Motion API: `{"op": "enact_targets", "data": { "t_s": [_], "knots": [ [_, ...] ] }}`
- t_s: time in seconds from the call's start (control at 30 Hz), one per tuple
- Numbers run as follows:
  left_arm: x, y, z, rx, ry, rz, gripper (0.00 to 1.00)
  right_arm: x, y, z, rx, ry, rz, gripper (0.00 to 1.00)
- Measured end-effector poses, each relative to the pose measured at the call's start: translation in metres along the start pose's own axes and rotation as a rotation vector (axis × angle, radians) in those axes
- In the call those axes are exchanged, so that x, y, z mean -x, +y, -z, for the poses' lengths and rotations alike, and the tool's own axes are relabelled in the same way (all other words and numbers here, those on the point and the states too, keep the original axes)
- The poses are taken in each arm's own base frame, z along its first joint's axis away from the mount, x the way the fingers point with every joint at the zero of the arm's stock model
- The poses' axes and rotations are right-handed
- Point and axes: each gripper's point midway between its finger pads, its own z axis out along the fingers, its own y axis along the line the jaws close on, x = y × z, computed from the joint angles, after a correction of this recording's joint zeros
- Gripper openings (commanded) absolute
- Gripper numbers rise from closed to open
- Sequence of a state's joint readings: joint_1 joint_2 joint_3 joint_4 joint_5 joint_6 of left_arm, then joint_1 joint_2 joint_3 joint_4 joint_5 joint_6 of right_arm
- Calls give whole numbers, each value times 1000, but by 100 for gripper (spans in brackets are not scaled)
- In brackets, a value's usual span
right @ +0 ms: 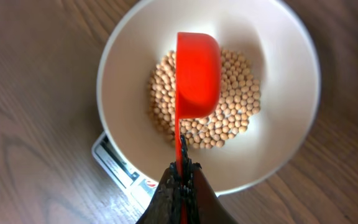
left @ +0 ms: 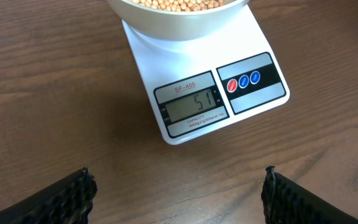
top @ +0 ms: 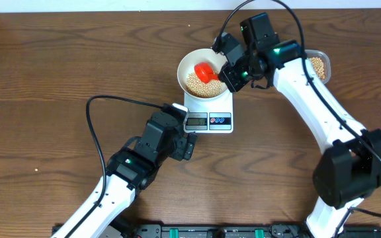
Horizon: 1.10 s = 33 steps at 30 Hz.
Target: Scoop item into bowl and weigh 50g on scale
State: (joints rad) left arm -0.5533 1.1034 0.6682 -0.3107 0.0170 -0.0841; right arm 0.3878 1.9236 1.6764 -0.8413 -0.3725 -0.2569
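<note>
The white bowl (top: 189, 66) stands on the white scale (top: 223, 106) and holds a pile of tan beans (top: 200, 86). The scale's display (left: 191, 106) reads 51 in the left wrist view. My right gripper (top: 233, 76) is shut on the handle of a red scoop (top: 206, 71), which is turned on its side over the beans (right: 229, 118) inside the bowl (right: 129, 81); the scoop (right: 197, 74) looks empty. My left gripper (left: 178, 193) is open and empty, just in front of the scale (left: 266, 93) over bare wood.
A clear plastic tub (top: 325, 65) with more beans stands at the back right, behind my right arm. A black cable (top: 98, 132) loops over the table left of my left arm. The table's far edge runs along the top.
</note>
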Motion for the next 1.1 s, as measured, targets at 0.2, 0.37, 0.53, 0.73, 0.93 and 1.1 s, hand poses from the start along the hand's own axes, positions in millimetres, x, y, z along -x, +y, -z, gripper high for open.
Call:
{"op": "enact_targets", "data": {
  "t_s": [0.2, 0.37, 0.53, 0.73, 0.93, 1.1],
  "knots": [
    [0, 0, 0, 0, 0, 0, 88, -2, -7, -10, -19, 12, 15, 1],
    [0, 0, 0, 0, 0, 0, 88, -5, -12, -14, -46, 26, 26, 1],
    [0, 0, 0, 0, 0, 0, 88, -5, -12, -14, -50, 31, 43, 1],
    [0, 0, 0, 0, 0, 0, 88, -10, -4, -16, -36, 57, 51, 1],
    [0, 0, 0, 0, 0, 0, 88, -11, 7, -20, -22, 69, 69, 1],
    [0, 0, 0, 0, 0, 0, 88, -14, 19, -22, -1, 89, 82, 1]
  ]
}}
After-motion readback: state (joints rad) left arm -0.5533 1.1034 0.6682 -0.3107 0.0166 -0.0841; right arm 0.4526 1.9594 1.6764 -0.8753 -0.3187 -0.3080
